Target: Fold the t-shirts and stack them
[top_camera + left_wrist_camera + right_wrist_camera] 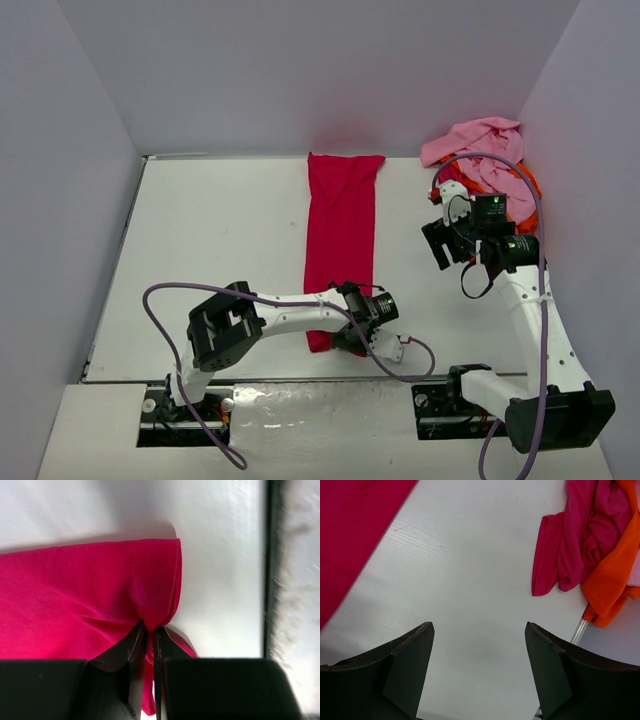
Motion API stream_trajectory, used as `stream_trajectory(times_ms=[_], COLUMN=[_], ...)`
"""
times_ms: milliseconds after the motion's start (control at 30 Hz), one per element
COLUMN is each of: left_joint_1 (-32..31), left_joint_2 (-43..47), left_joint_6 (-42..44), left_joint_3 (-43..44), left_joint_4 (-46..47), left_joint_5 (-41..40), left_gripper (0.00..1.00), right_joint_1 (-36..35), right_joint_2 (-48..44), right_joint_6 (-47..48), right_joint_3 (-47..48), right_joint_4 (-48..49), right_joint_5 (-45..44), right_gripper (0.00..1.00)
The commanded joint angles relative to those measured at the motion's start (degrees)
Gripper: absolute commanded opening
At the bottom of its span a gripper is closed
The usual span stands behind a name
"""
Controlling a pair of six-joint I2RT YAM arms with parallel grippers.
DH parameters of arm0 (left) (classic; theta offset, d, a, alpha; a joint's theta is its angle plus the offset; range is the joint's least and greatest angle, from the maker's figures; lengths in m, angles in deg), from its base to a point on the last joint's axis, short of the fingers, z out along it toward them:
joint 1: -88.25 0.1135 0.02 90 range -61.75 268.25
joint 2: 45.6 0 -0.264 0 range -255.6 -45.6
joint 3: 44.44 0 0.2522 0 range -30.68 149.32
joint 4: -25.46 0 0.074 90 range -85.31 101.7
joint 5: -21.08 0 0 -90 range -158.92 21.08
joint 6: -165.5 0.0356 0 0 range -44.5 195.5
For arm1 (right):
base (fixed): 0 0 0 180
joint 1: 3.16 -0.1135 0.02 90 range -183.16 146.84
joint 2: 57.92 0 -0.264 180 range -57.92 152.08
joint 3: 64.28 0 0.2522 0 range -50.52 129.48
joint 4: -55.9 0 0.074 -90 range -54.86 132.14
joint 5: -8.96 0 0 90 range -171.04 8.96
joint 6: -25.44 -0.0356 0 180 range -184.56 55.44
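Note:
A crimson-red t-shirt (pixel 341 230) lies as a long narrow strip down the middle of the table, folded lengthwise. My left gripper (pixel 352 335) is shut on its near end; in the left wrist view the red cloth (pixel 90 600) bunches into the pinch of the gripper (pixel 149 630). My right gripper (pixel 440 245) hovers open over bare table to the right of the strip, nothing between its fingers (pixel 410 655). A heap of t-shirts sits at the back right: light pink (pixel 480 145) on top, orange (pixel 612 575) and dark magenta (pixel 580 540) beneath.
Grey walls close in the white table (pixel 220 230) on the left, back and right. The heap lies against the right wall. A purple cable (pixel 165 320) loops off the left arm near the table's front edge.

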Motion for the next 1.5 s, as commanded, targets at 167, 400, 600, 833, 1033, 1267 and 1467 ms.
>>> stream_trajectory(times_ms=[167, 400, 600, 833, 1033, 1267, 1467], left_joint_1=[-4.95, -5.36, -1.7, 9.43, 15.56, 18.44, 19.27], left_joint_2=[4.81, 4.35, 3.07, -2.66, -8.39, -14.52, -19.41], left_joint_6=[5.08, 6.68, 8.99, 12.68, 16.14, 19.75, 21.55], left_joint_3=[13.29, 24.84, 28.76, 37.6, 46.8, 53.7, 59.4], left_joint_4=[-27.08, -36.38, -38.28, -36.43, -36.37, -35.33, -35.1], left_joint_5=[14.51, 20.5, 13.8, 6.22, 4.24, 1.6, 2.71], left_gripper=[0.0, 0.0, 0.0, 0.0, 0.0, 0.0, 0.0], right_joint_1=[0.33, 0.3, 0.31, 0.27, 0.28, 0.34, 0.28], right_joint_2=[-3.27, -0.6, 2.8, 5.92, 8.25, 10.67, 12.77], right_joint_6=[1.81, 2.48, 3.12, 3.74, 4.48, 4.83, 4.74], right_joint_3=[1.68, 3.58, 5.88, 7.36, 8.59, 8.8, 8.09], right_joint_4=[1.51, 0.98, 1.2, 2.25, 3.11, 4.21, 5.88], right_joint_5=[-0.76, 0.11, 0.97, 2.02, 2.05, 2.11, 2.25], right_gripper=[0.72, 0.72, 0.72, 0.72, 0.72, 0.71, 0.71])
